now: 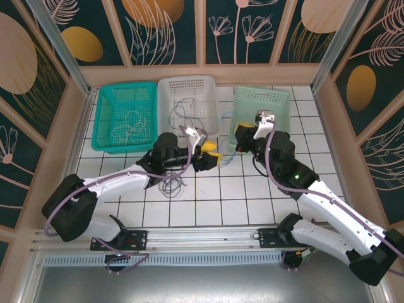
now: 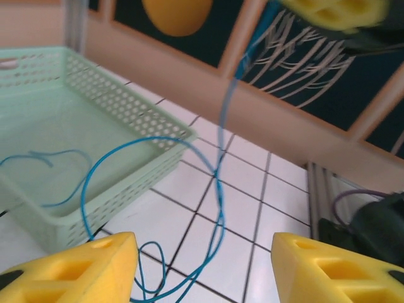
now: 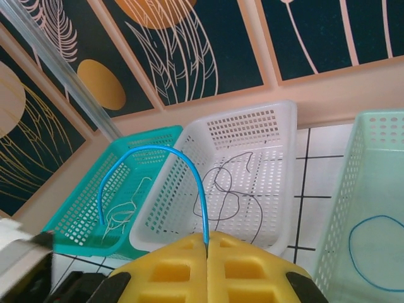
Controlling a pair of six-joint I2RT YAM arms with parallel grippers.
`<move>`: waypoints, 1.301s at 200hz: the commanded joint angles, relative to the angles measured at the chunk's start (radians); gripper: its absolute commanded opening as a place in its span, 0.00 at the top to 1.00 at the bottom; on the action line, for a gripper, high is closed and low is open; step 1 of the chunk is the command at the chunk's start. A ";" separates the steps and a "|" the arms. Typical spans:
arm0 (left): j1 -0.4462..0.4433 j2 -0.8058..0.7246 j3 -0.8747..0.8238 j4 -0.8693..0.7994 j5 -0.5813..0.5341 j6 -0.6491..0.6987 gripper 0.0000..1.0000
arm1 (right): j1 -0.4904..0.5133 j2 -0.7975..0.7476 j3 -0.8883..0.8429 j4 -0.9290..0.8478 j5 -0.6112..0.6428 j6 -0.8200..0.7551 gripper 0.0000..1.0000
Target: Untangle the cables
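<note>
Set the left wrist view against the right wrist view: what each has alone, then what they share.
Left wrist: the left gripper, jaws apart. Right wrist: the white basket with a dark cable, the teal basket with pale cables. Both: the right gripper shut on the blue cable, the pale green basket, white tiles.

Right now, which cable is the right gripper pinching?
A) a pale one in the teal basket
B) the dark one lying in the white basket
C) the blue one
C: the right gripper is shut on the blue cable, which arches up from between its closed tips.
</note>
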 commanded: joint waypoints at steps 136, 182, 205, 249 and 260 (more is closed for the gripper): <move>-0.002 0.175 0.162 -0.047 -0.078 -0.097 0.39 | 0.003 -0.058 0.028 0.061 -0.089 -0.011 1.00; -0.002 0.200 0.183 -0.075 -0.024 -0.089 0.58 | 0.003 -0.060 0.019 0.090 -0.113 -0.006 1.00; -0.002 0.204 0.187 -0.087 -0.074 -0.100 0.85 | 0.003 -0.066 0.018 0.082 -0.095 -0.013 1.00; -0.002 0.171 0.181 -0.083 -0.134 -0.120 1.00 | 0.000 -0.059 0.004 -0.031 -0.035 -0.004 1.00; -0.001 0.165 0.180 -0.068 -0.131 -0.130 1.00 | -0.001 -0.048 -0.005 -0.056 -0.021 0.009 1.00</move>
